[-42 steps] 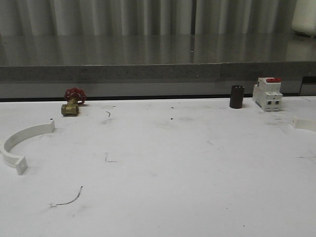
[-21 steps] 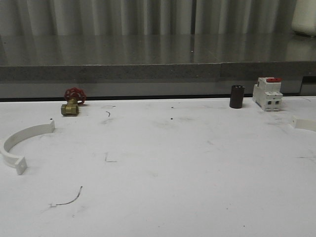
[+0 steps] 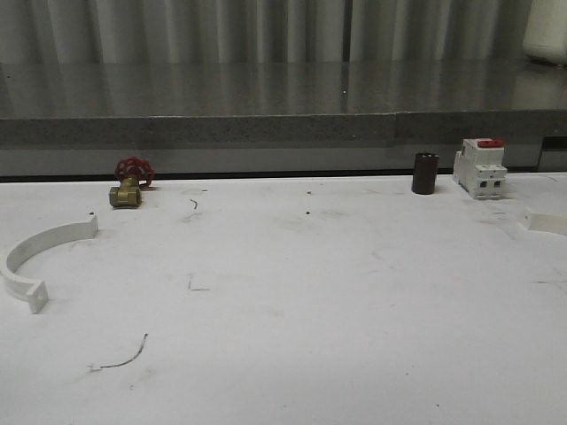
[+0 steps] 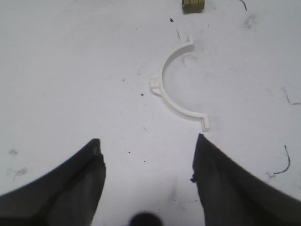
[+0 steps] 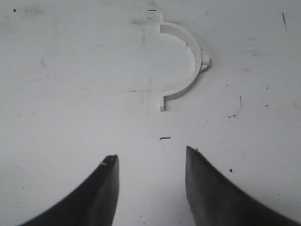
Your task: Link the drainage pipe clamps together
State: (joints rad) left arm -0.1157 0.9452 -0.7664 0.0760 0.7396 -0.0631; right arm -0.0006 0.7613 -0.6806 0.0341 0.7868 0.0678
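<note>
The white table (image 3: 292, 301) is carrying everything, scuffed and marked with dark scratches. On its left side the left clamp half (image 3: 40, 257) is lying flat, curving open toward the table's middle; the right clamp half (image 3: 545, 220) is sitting at the far right edge, well apart from the first. Along the back, a white circuit breaker (image 3: 481, 168) with a red top is standing just beside a dark cylinder (image 3: 425, 173), and a brass valve (image 3: 129, 184) with a red handwheel is resting back left.

The left gripper (image 4: 148, 155) is hovering with its fingers spread wide and holding nothing, the left half lying ahead of them. The right gripper (image 5: 151, 162) is likewise gaping and empty, the right half ahead of it.

Each half is looking like thin rigid plastic: light, stiff, probably slick and prone to skating across the smooth table when nudged. Taking hold across the middle of the arc, near the small side nub, should be leaving the end tabs free for mating.

In the front view the right half is being cut off by the frame edge, so its curve is hard to read there. The tabs are plain to see up close, but how the halves lock is unclear.
</note>
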